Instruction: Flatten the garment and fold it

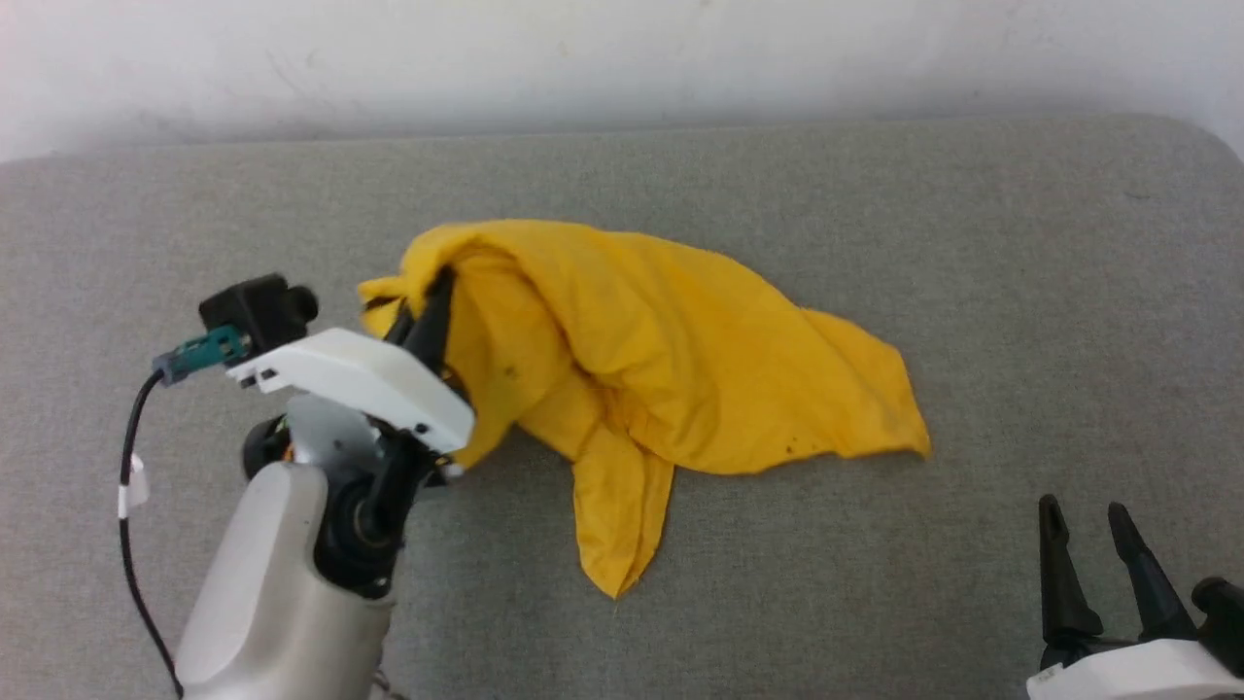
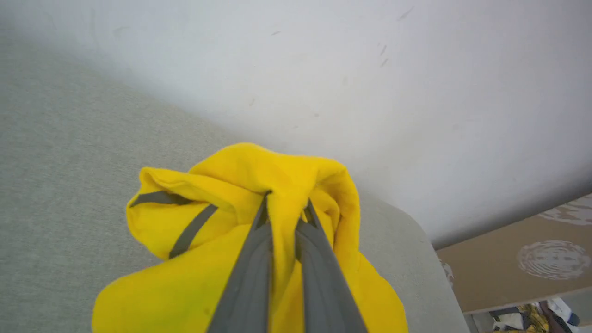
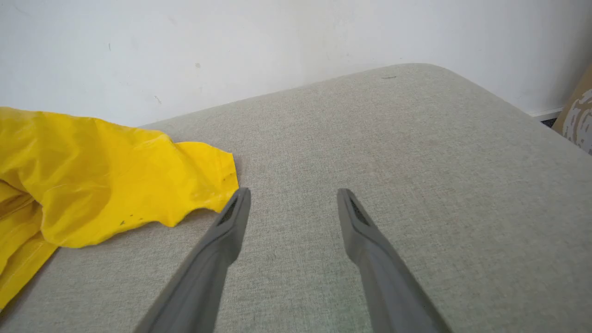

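Note:
The bright yellow garment (image 1: 671, 360) lies crumpled in the middle of the grey cushioned surface (image 1: 875, 194), its printed side hidden. My left gripper (image 1: 437, 292) is shut on a bunched fold at the garment's left end and holds that end raised. In the left wrist view the yellow cloth (image 2: 259, 185) is pinched between the two fingers, and dark stripes show on a fold to the left. My right gripper (image 1: 1084, 515) stands open at the lower right, apart from the garment; in the right wrist view the garment's edge (image 3: 203, 185) lies just left of that gripper (image 3: 293, 196).
A white wall (image 1: 622, 58) runs along the surface's far edge. The surface's rounded right corner (image 3: 416, 69) shows in the right wrist view, with a brown patterned cardboard box beyond it. Bare grey surface lies to the right of the garment.

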You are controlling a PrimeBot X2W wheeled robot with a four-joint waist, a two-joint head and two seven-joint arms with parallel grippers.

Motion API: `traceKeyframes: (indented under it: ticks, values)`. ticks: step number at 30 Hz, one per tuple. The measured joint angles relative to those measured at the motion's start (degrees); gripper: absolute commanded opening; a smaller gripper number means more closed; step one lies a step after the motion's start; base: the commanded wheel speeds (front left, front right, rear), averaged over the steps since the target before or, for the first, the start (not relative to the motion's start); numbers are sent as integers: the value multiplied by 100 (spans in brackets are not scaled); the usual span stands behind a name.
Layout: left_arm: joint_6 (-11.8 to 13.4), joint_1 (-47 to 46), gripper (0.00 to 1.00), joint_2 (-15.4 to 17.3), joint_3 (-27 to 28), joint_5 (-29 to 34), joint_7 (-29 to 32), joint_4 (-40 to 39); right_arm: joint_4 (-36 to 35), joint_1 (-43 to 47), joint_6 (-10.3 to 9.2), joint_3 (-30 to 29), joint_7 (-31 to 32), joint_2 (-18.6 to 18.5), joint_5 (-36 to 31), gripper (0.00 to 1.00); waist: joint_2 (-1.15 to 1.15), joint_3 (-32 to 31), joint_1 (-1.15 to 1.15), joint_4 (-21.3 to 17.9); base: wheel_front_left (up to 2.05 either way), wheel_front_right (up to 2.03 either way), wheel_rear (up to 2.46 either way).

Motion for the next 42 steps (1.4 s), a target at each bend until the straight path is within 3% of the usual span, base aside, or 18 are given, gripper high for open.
traceKeyframes:
  ticks: [1, 2, 3, 4, 11, 19, 26, 36, 41, 42]
  values:
    - [19, 8, 23, 94, 16, 85, -53, 191, -2, -7, 0, 1, 7, 0, -1, 100, 0, 40, 0, -10, 0, 0, 0]
    - [20, 16, 50, 143, 49, 134, -133, 374, -3, -14, 0, -1, 20, 1, -1, 100, 0, 84, 0, -19, 0, 0, 0]
    - [22, 18, 97, 153, 90, 134, -208, 537, -4, -25, 0, -9, 25, 1, -1, 100, 0, 127, 0, -26, 0, 0, 0]
    - [16, 18, 100, 181, 77, 177, -263, 682, -13, -35, 0, -12, 25, 0, -1, 100, 0, 171, 0, -32, 0, 0, 0]
    - [-264, 16, 100, 388, -216, 743, -901, 1099, -52, -75, 0, -56, 58, -1, -51, 100, 0, 373, 1, 31, 0, 0, 0]
    - [-334, 399, 100, 967, -811, 1860, -1440, 127, -110, -69, 0, -54, 143, 0, -56, 100, 0, 248, 0, 209, 0, 0, 0]
    - [-370, 1160, 100, 1433, -1376, 2258, -911, -246, -197, -49, 0, -48, 201, 2, -64, 100, 0, 248, 0, 324, 0, 0, 0]
    - [-880, 848, 100, 1586, -1747, 2301, -485, 603, -370, -85, 0, -32, 322, 2, -168, 100, 0, 539, 0, 256, 0, 0, 0]
    - [-1001, 462, 100, 1571, -1819, 2330, -524, 954, -387, -99, 0, -43, 327, 2, -168, 100, 0, 659, 0, 186, 0, 0, 0]
    - [-1006, 400, 92, 1564, -1846, 2357, -545, 1016, -387, -99, 0, -47, 327, 2, -168, 100, 0, 671, 0, 179, 0, 0, 0]
